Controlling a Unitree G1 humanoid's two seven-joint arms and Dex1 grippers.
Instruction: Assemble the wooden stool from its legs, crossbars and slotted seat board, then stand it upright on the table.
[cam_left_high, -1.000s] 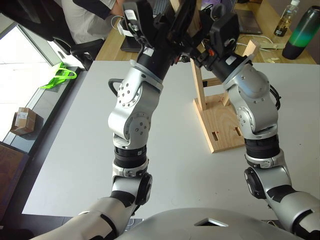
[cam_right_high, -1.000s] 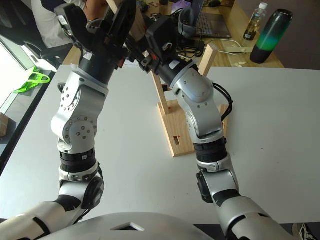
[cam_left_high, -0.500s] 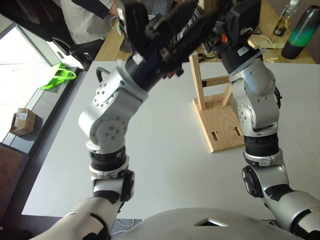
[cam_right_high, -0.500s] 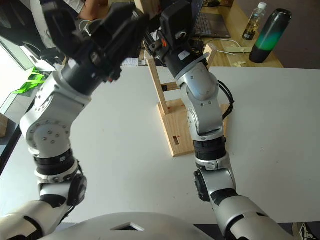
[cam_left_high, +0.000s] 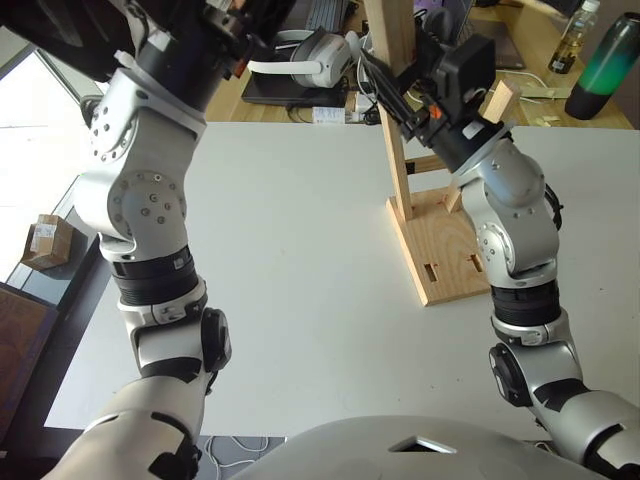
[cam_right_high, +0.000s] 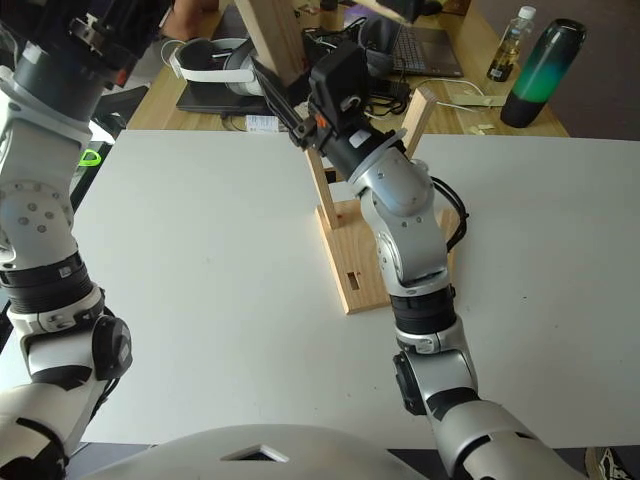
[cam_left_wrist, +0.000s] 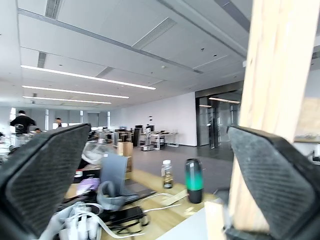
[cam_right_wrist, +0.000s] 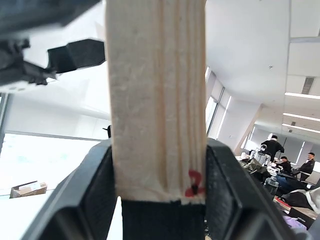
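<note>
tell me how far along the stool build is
Done: an upright leg and a second leg stand at the far end of the seat board, joined by a crossbar. In hand: the right gripper is shut on a third leg, held high above the board; the left gripper is open. Left: the two near slots are empty and need legs, then the stool must be turned upright.

An open-plan office: ceiling strip lights (cam_left_wrist: 85, 76), long cluttered desks (cam_left_wrist: 155, 182).
</note>
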